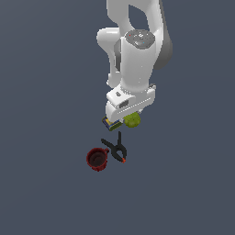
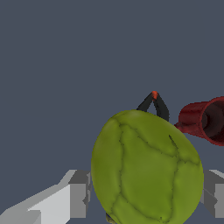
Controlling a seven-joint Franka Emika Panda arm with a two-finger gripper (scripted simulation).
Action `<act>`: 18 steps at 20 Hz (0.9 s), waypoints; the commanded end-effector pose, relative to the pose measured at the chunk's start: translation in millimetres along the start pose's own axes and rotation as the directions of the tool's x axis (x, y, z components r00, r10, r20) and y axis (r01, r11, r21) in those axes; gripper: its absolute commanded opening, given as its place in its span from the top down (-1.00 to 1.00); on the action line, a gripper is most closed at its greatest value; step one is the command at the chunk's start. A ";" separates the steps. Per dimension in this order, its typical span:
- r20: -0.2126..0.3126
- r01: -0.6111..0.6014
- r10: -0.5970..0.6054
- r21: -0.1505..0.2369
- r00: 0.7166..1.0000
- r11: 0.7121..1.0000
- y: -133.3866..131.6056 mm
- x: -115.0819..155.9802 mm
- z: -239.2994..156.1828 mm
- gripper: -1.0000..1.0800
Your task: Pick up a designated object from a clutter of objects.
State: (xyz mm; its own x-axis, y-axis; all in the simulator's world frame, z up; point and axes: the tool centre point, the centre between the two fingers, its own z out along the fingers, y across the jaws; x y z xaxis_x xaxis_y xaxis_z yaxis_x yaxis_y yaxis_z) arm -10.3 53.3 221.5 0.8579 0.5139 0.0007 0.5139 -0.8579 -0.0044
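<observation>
1. Where the white arm hangs over the clutter in the exterior view, we lose the pincer (image 1: 130, 120) almost wholly behind the wrist block; only a part of the yellow-green lump (image 1: 132, 120) peeks out at the block's lower edge, towards the exterior view's right.
2. Just beside the lump, on the exterior view's left, we make out a corner of the dark box (image 1: 109, 122) with its yellow label; the rest is covered by the arm.
3. From the wrist view, the lump (image 2: 146, 168) fills the space between the two pale grey fingers (image 2: 78, 193), one on each flank and both cut off by the frame edge. We see the pincer closed against the lump's sides.
4. We cannot tell whether the lump rests on the surface (image 1: 41, 114) or is clear of it.
5. Its skin is matte olive-yellow, lumpy and rounded, crossed by darker crease lines like veins.
6. The black spring clamp (image 1: 116, 148) with orange tips lies nearer us, its handles splayed.
7. The dark red mug (image 1: 97, 159), glossy and round, sits just beside the clamp.
8. The surface is flat, plain slate blue-grey.
</observation>
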 end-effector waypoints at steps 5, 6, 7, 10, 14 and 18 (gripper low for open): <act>0.000 0.000 0.000 -0.002 1.000 1.000 37.1 19.8 -45.3 1.00; 0.000 0.000 0.000 -0.002 1.000 1.000 42.2 22.7 -51.4 1.00; 0.000 0.000 0.000 -0.002 1.000 1.000 47.3 25.5 -57.4 1.00; 0.000 0.000 0.000 -0.003 1.000 1.000 61.7 33.6 -74.4 1.00; 0.000 0.000 0.000 -0.003 1.000 1.000 79.5 43.8 -95.3 1.00; 0.001 -0.001 0.001 -0.004 1.000 1.000 95.1 53.1 -113.6 1.00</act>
State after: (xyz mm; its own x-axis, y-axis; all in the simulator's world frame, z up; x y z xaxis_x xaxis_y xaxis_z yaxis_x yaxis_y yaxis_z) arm 78.2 1.8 326.6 0.8584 0.5130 -0.0013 0.5130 -0.8584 -0.0017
